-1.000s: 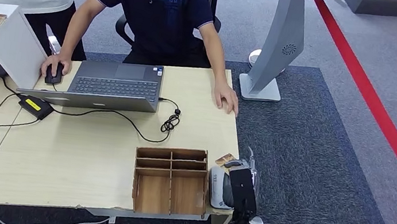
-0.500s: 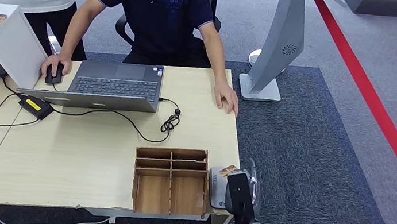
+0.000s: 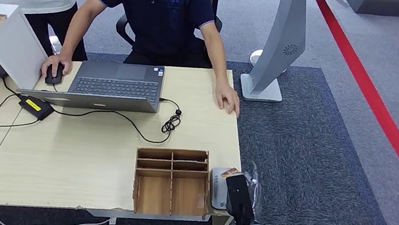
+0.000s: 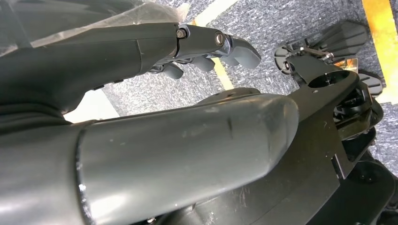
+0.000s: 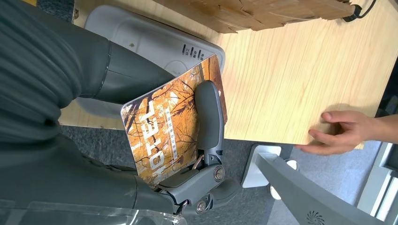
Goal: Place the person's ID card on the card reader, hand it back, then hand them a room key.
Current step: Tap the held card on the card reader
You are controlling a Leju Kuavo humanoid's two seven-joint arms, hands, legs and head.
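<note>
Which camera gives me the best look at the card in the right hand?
The right wrist view: the orange printed card faces the camera, pinned by the right hand over the grey card reader. In the head view only a small brown corner peeks out above the hand. The left wrist view looks at carpet and robot parts.

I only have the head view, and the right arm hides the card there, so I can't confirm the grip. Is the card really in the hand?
Observer: Yes. The right wrist view shows the right hand holding an orange printed card, with one of its dark fingers laid across the printed face.
Operator: Is it over the reader?
Observer: The card overlaps one corner of the grey card reader on the table. I cannot tell whether they touch.
</note>
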